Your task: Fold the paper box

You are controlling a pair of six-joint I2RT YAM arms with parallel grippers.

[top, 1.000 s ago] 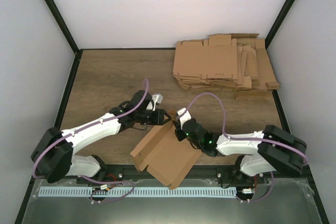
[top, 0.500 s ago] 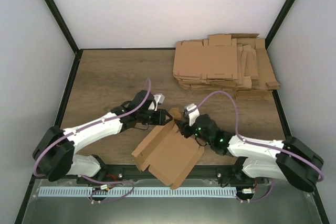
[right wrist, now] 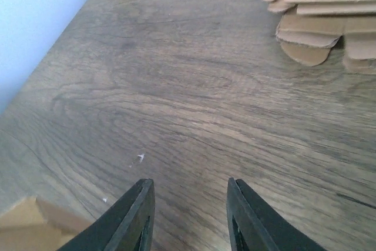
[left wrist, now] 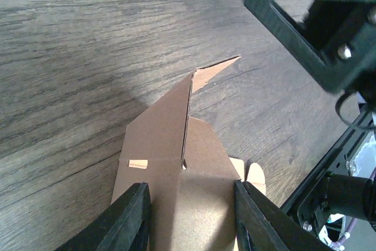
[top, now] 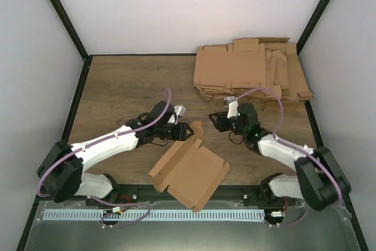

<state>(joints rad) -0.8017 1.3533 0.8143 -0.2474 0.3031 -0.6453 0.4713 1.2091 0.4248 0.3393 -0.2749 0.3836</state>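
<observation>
One paper box (top: 189, 171): looks light, thin, floppy at creases; grip raised far flap (top: 197, 129) near fold. Left gripper (top: 188, 130) spread; right gripper (top: 213, 120) spread, empty.

Surface: one wood-grain tabletop (top: 126, 83), dark brown, bounded by a black frame on the left, far and right sides.

Item 1: the paper box (top: 189, 171), single brown sheet, lying opened out at the near centre and turned diagonal to the table edges. Its nearest corner projects past the front edge. One pointed flap at its far end stands up off the wood.

Item 2: pile of flat cardboard blanks (top: 252, 74), far right corner, overlapping unevenly (count not determinable), well apart from Item 1.

Item 3: small white specks (right wrist: 140, 157) on bare wood, centre.
</observation>
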